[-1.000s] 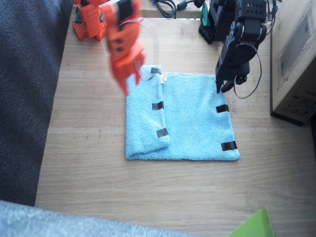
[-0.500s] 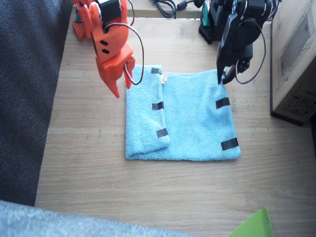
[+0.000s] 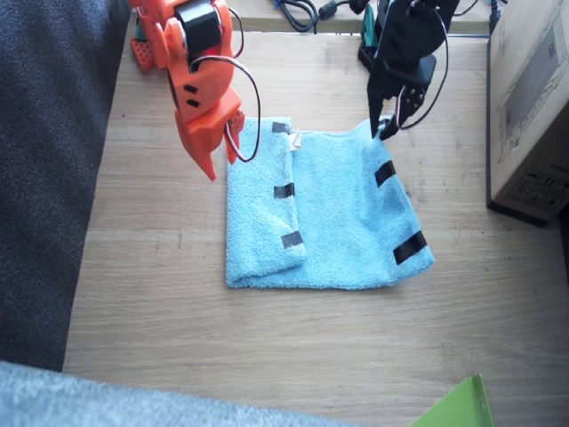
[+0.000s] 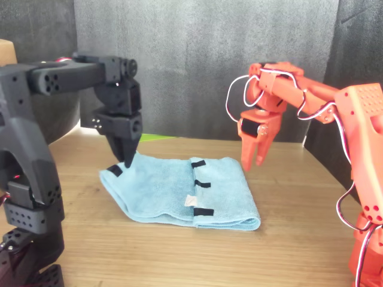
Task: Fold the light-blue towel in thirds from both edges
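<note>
- Your light-blue towel lies flat on the wooden counter, terry-textured and roughly rectangular; one short side is folded over the middle, showing three black tape strips and a tiny white tag.
- On the other short side you can count only two tape strips; the third is hidden at the lifted corner.
- Your left pincer, black, is clenched on that far corner of the towel, raising it off the counter; the front view shows the tips pinching the cloth.
- Your right pincer, orange, hangs just beside the folded edge, grasping nothing; its fingers stand slightly apart.
- A cardboard box is cut off at the edge.
</note>
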`<state>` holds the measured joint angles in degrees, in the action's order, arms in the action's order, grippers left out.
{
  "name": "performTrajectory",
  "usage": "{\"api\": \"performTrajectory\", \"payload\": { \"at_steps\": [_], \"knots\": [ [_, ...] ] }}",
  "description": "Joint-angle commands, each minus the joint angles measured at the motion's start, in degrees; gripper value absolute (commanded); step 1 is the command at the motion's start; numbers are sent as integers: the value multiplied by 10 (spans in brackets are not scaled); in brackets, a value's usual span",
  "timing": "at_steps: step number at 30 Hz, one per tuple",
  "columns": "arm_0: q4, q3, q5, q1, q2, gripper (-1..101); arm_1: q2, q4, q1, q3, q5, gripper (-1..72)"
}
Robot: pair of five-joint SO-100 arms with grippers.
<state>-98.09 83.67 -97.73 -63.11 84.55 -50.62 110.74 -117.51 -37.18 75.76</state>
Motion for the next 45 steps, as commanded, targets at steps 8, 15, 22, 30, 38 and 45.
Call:
{"api": "performTrajectory", "payload": {
  "at_steps": [8, 15, 22, 30, 38, 45],
  "knots": [
    [-59, -167, 1, 85, -96, -2, -18, 6, -14, -16, 8, 210],
    [-80, -265, 1, 117, -184, -2, -29, 6, -11, -32, 6, 210],
    [-131, -432, -4, 148, -302, -2, -32, 6, -14, -46, 11, 208],
    [-199, -650, -6, 201, -447, -2, -44, 6, -11, -64, 11, 207],
    [-200, -638, 3, 241, -430, 156, -39, 4, -3, -66, 7, 212],
    [-201, -674, -18, 212, -394, 260, -34, 3, -1, -66, 11, 215]
  ]
}}
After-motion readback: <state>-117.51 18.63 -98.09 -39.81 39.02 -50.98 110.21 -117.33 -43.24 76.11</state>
